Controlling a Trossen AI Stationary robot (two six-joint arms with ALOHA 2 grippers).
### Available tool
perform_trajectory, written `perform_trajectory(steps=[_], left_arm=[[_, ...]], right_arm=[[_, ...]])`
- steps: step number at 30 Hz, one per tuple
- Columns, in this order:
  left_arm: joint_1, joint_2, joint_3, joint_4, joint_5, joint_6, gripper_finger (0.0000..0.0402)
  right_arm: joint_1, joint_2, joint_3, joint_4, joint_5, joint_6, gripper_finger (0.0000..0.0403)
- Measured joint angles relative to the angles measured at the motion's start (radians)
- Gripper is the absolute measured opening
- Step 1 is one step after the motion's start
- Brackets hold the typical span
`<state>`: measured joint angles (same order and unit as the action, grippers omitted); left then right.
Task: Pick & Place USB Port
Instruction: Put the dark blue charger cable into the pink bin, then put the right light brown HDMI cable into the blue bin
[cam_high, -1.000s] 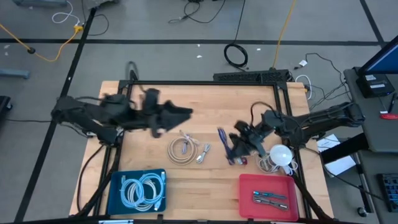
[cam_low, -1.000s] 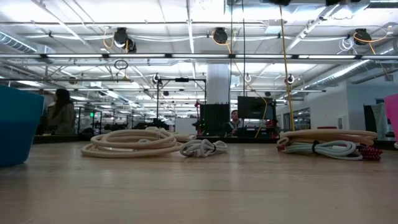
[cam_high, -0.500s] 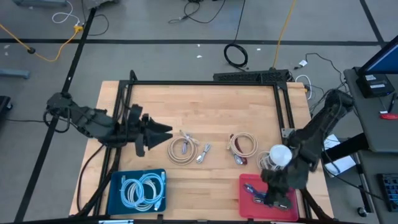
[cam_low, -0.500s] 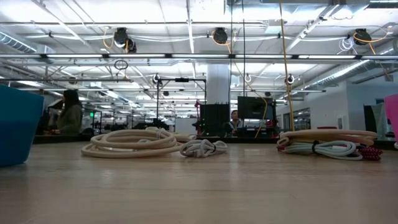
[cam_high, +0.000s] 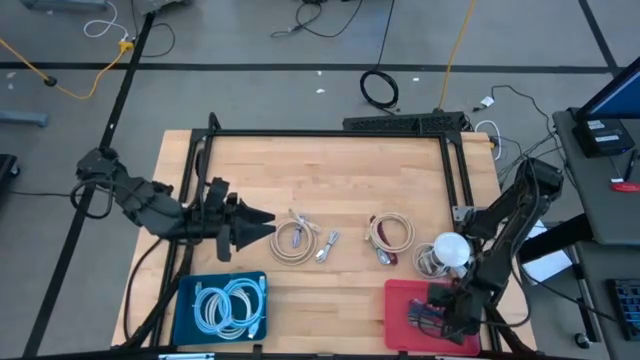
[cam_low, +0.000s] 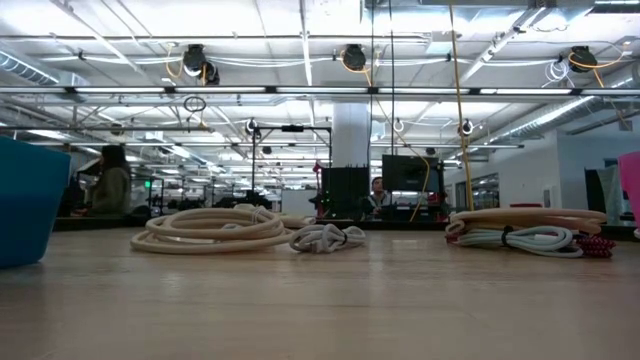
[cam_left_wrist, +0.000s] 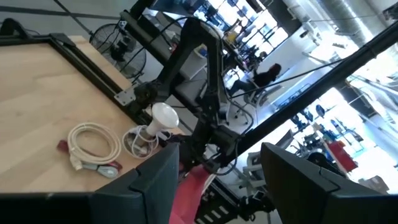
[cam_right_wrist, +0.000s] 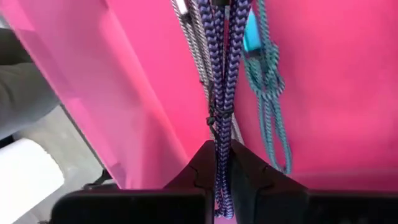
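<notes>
Pale wood table (cam_high: 330, 180), grained, smooth satin finish. Red bin (cam_right_wrist: 348, 81) glossy plastic; blue bin (cam_high: 185, 300) plastic likewise. Purple cable (cam_right_wrist: 221, 74) in woven braided sheath, rough-textured; teal cable (cam_right_wrist: 270, 93) also braided. Cream cable coil (cam_low: 215, 228) smooth, rubbery, matt. Black table frame (cam_high: 320, 134) matt metal.

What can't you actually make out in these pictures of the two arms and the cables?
- Red bin, high view: the right gripper and its arm cover most of what lies inside.
- Purple braided cable, right wrist view: its upper end is cut off by the top edge, its plugs unseen.
- Both arms: absent from the low view.
- Blue bin, low view: cut off by the edge, its contents hidden behind its wall.
</notes>
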<state>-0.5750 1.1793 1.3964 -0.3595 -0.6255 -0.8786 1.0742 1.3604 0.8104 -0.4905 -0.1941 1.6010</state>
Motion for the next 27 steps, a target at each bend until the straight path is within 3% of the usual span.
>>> perform_trajectory(steps=[3,11,15,19,22,24,27], left_arm=[[-0.018,0.001,0.0,-0.025,-0.026,-0.015,0.023],[-0.036,0.043,-0.001,-0.059,-0.065,-0.06,0.023],[-0.036,0.071,-0.001,-0.058,-0.065,-0.075,0.023],[-0.036,0.085,-0.001,-0.053,-0.069,-0.079,0.023],[-0.036,0.091,-0.001,-0.027,-0.075,-0.065,0.023],[-0.036,0.091,-0.001,-0.001,-0.076,-0.042,0.023],[-0.034,0.091,-0.001,0.049,-0.075,0.009,0.023]], right_arm=[[0.001,-0.017,0.0,0.015,-0.01,0.011,0.0017],[0.001,-0.054,0.0,0.055,0.04,0.041,0.0136],[0.001,-0.064,0.0,0.115,0.08,0.053,0.0164],[-0.014,-0.113,0.0,0.346,0.343,-0.016,0.0171],[-0.049,-0.176,-0.001,0.554,0.587,-0.181,0.0168],[-0.073,-0.222,-0.001,0.741,0.753,-0.375,0.0164],[-0.098,-0.274,0.0,1.119,0.975,-0.835,0.016]])
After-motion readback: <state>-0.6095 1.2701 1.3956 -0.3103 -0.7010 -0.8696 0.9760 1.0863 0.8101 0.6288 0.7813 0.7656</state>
